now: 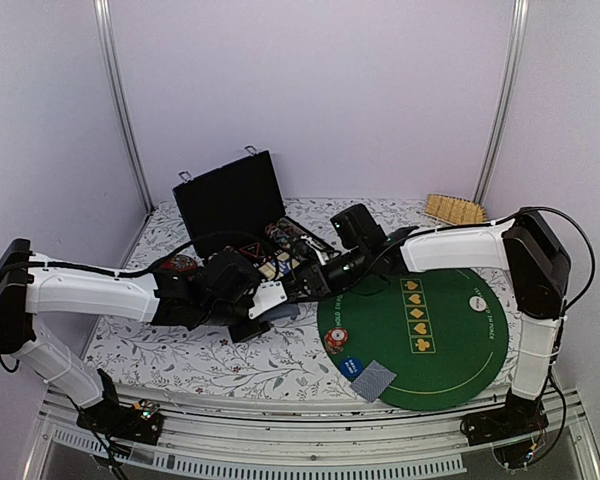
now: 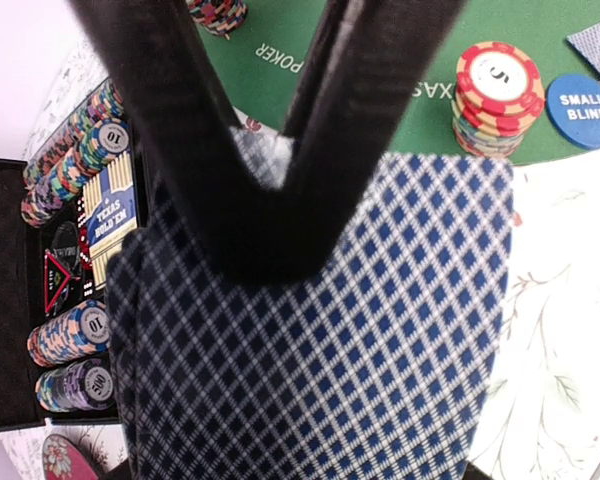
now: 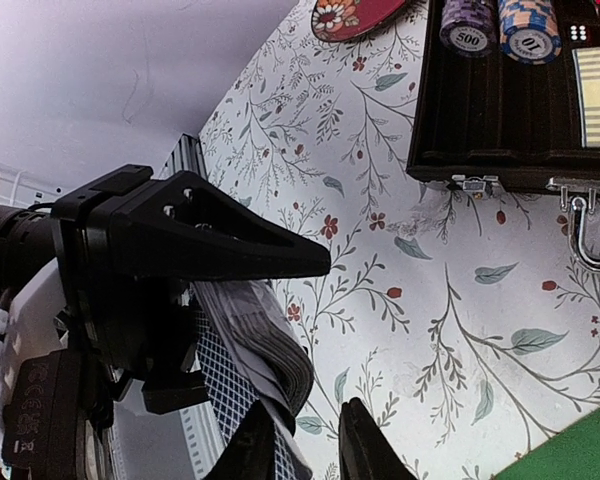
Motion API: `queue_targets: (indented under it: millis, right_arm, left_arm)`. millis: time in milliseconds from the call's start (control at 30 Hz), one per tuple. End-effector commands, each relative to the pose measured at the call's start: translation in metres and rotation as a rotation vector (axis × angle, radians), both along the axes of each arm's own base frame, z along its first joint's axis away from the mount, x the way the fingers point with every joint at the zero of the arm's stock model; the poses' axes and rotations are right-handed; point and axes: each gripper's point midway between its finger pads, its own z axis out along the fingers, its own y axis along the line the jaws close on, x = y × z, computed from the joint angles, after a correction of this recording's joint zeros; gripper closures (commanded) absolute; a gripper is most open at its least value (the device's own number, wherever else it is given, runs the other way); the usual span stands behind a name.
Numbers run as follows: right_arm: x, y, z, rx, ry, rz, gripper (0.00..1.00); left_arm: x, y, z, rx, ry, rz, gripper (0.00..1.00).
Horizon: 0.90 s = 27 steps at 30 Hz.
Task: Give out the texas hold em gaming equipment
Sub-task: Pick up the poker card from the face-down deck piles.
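My left gripper (image 1: 267,300) holds a deck of blue-diamond-backed playing cards (image 2: 360,340), which fills its wrist view and hides its own fingers. From the right, my right gripper (image 3: 310,445) reaches the deck (image 3: 275,350). Its fingers stand slightly apart, with the edge of the top card hanging between them. On the green poker mat (image 1: 450,350) stand a stack of striped chips (image 2: 497,95), a blue "small blind" disc (image 2: 583,108) and a face-down card (image 1: 373,380). A white disc (image 1: 478,299) lies at the mat's right.
The open black case (image 1: 230,195) stands behind the grippers, holding rows of chips (image 2: 70,335). A dark-red dish (image 1: 178,265) sits to its left on the floral cloth. A bamboo mat (image 1: 453,208) lies at the back right. Both arms cross over the table's middle.
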Motion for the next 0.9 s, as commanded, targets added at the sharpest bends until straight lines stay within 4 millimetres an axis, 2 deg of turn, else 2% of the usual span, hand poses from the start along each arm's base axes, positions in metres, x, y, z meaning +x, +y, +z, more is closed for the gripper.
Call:
queue_targets:
  millis: [0,100,233,633,733,867]
  right_arm:
    - [0.004,-0.003,0.023,0.014,-0.062,-0.010,0.79]
    - [0.005,-0.005,0.024,0.007,-0.065,-0.018,0.90]
    - [0.006,-0.007,0.025,-0.005,-0.075,-0.029,0.96]
    - [0.009,-0.030,0.041,-0.031,-0.133,-0.052,0.98]
    - [0.005,-0.028,0.045,-0.003,-0.128,-0.025,0.98]
    - [0.002,-0.021,0.039,0.018,-0.090,0.005,0.97]
  left_arm:
    - [0.003,-0.001,0.011,-0.024,-0.015,0.016,0.44]
    - [0.004,0.000,0.011,-0.024,-0.015,0.019,0.44]
    - [0.003,0.000,0.010,-0.021,-0.015,0.019,0.44]
    - [0.004,0.001,0.011,-0.024,-0.019,0.023,0.44]
    - [0.004,-0.001,0.012,-0.031,-0.022,0.020,0.44]
    - [0.006,-0.004,0.015,-0.045,-0.025,0.022,0.44]
